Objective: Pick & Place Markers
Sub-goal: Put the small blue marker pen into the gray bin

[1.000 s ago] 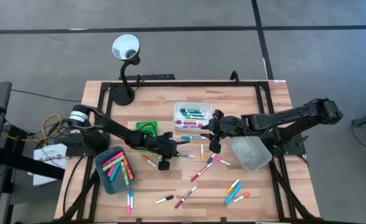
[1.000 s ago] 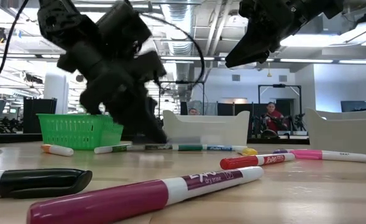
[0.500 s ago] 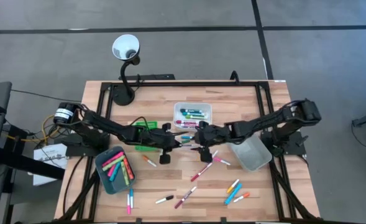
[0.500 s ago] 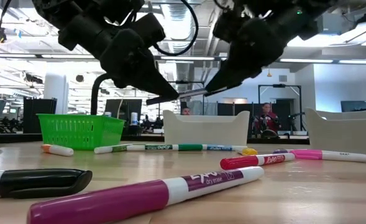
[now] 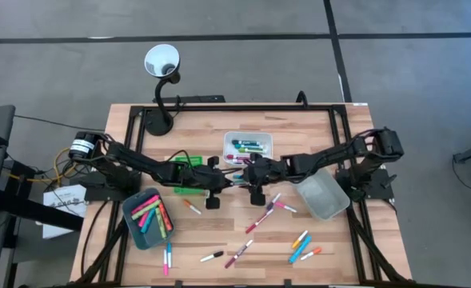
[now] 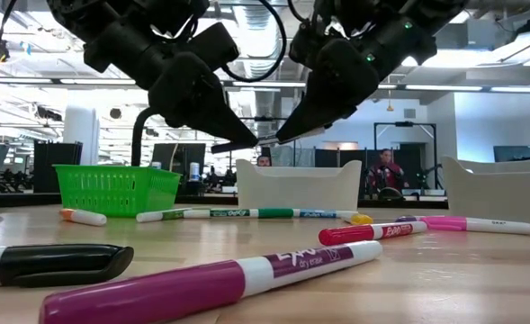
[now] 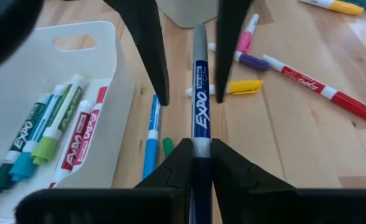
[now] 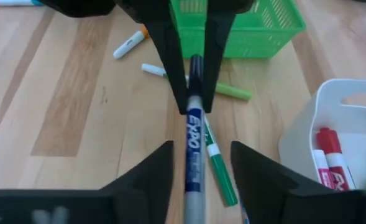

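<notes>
A marker [image 7: 199, 106] with a grey barrel and a dark blue cap hangs in the air over the table's middle, between my two grippers. My left gripper [image 5: 229, 180] [image 6: 245, 141] is shut on its cap end. My right gripper [image 5: 249, 174] [image 8: 200, 177] faces it from the right, open. Its fingers [image 7: 153, 56] stand on either side of the marker's grey free end [image 7: 199, 37], with a gap on both sides. Several other markers [image 5: 263, 216] lie loose on the table. More markers lie in the white tray [image 5: 248, 136] and the teal tray [image 5: 129, 210]. My left gripper pinches the marker's dark blue cap end [image 8: 195, 68] between its two fingers [image 8: 168, 43]. The fingers come from the table's left, slanting a little down, and lie along the marker. The marker sticks out past the fingertips toward the right, about level and clear of the table.
A green basket [image 5: 189, 162] stands behind my left arm and a clear grey tray [image 5: 321, 198] under my right arm. A desk lamp [image 5: 161, 64] stands at the far left. A green marker [image 8: 219, 168] and a blue one [image 7: 152, 134] lie on the table below the grippers.
My left gripper has risen from the table with the marker, lifted it clear, and then kept still. My right gripper has come down and toward the table's left, and its fingers now stand around the marker's free end.
</notes>
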Available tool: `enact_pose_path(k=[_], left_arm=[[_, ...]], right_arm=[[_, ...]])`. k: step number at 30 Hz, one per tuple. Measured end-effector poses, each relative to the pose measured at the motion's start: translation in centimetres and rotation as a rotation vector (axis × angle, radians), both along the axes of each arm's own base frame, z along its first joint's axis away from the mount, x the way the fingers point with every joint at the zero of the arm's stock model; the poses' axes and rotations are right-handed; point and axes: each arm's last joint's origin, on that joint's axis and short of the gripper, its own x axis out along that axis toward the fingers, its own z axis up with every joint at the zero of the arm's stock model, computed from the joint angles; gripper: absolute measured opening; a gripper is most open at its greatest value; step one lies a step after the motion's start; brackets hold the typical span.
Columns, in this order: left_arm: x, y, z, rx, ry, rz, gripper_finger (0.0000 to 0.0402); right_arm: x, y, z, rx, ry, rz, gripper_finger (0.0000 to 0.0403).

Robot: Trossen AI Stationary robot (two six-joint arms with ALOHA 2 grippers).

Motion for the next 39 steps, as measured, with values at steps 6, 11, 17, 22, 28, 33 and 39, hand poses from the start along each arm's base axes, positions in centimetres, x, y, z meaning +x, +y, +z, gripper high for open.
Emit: enact_pose_path(k=[6,11,17,22,28,33,39], left_arm=[[0.0,0.1,0.0,0.018,-0.005,0.029,0.0043],[0.0,0.1,0.0,0.022,-0.008,0.039,0.0056],[0.1,0.1,0.2,0.019,-0.033,0.052,0.0074],[0.1,0.1,0.3,0.015,-0.041,0.053,0.0098],[0.3,0.2,0.9,0.025,-0.095,0.083,0.0141],[0.2,0.3,2.1,0.023,-0.148,0.095,0.016],[-0.9,0.7,4.7,0.015,-0.23,0.125,0.0165]], right_arm=[[0.0,-0.3,0.0,0.002,0.004,-0.007,0.0056],[0.0,-0.5,0.0,0.0,0.007,-0.012,0.0023],[-0.1,-0.6,-0.1,-0.003,0.018,-0.02,0.0042],[-0.7,-0.7,-0.4,-0.024,0.083,-0.04,0.004],[-2.1,-0.5,2.7,0.073,0.201,-0.157,0.0022],[-5.9,0.5,6.0,-0.018,0.315,-0.289,0.0039],[-12.6,1.8,8.8,-0.019,0.429,-0.517,0.0028]])
